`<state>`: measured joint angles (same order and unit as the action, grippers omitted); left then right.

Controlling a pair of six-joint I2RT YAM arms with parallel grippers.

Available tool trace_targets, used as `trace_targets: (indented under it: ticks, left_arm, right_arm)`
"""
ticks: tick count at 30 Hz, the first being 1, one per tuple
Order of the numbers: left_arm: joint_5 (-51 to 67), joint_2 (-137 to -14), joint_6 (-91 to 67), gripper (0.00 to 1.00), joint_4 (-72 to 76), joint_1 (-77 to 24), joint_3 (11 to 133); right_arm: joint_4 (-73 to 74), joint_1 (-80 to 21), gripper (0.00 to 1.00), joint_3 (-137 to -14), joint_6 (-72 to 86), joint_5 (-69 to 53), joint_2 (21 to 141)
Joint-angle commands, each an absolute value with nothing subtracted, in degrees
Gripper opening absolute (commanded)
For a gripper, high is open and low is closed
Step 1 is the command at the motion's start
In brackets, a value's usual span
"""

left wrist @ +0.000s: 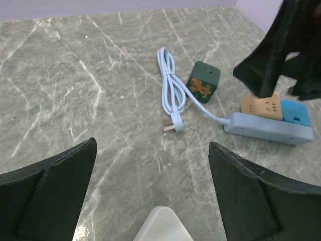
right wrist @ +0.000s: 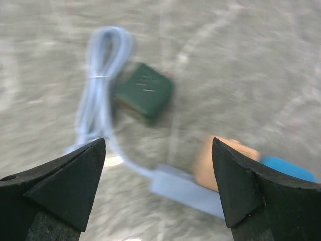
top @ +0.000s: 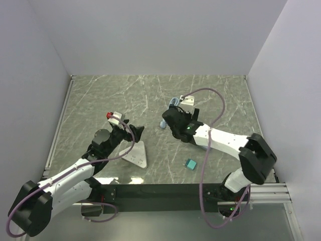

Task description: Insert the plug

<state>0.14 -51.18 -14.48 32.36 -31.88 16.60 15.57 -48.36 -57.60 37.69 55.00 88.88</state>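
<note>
On the far left, the left gripper [left wrist: 150, 145] hovers well above the grey-green marbled table [left wrist: 75, 75]. Its jaws are spread as wide as they go and nothing is between them. It looks parked there to leave the work to the other arm. Below it lies a white wedge-shaped block [top: 138, 153], untouched.

Towards the middle, a pale blue cable [left wrist: 170, 80] is bundled in a long loop, its flat-pin end lying loose on the table. Just beside it sits a dark green cube adapter [left wrist: 203, 83], not plugged into anything. The cable runs on into a pale blue plastic power strip [left wrist: 268, 129], which lies flat with its sockets facing sideways so that a plug can be pushed in from the side.

Against the long side of the strip is a peach-coloured plug block [left wrist: 261, 105], with a bright blue plug block [left wrist: 296, 113] touching it on the right. The peach one looks seated, so the insertion seems done.

The right gripper [right wrist: 158, 145] hangs just above the peach block, its fingers wide apart and gripping nothing. Well apart, near the right arm, rests a small teal cube [top: 190, 163].
</note>
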Motion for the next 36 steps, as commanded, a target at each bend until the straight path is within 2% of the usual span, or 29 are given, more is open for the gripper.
trace_targets:
  ticks: [1,7,11,17,22,36]
  left_arm:
    - [0.17,-51.94,-14.41,0.99,33.14,-31.64,19.34]
    - [0.18,-53.70,-14.33,0.99,32.52,-31.64,20.65]
    - [0.79,-55.02,-14.59,0.99,31.21,-31.47,21.97]
    - [3.16,-55.81,-16.43,0.99,29.27,-31.03,23.82]
    - [2.82,-55.99,-17.93,0.99,28.48,-30.94,23.99]
    - [1.49,-58.27,-18.02,0.99,26.37,-30.94,24.96]
  right_arm:
    - [2.39,-47.55,0.92,-55.64,25.96,40.90,82.28]
    - [0.26,-43.43,0.89,-55.81,22.15,25.44,77.96]
    - [3.51,-35.09,0.83,-58.09,26.97,19.35,79.01]
    - [9.13,-29.02,0.82,-62.57,29.97,14.07,83.40]
    - [7.66,-24.79,0.82,-63.90,29.10,8.18,87.62]
    - [3.69,-23.64,0.86,-66.70,16.00,4.39,98.43]
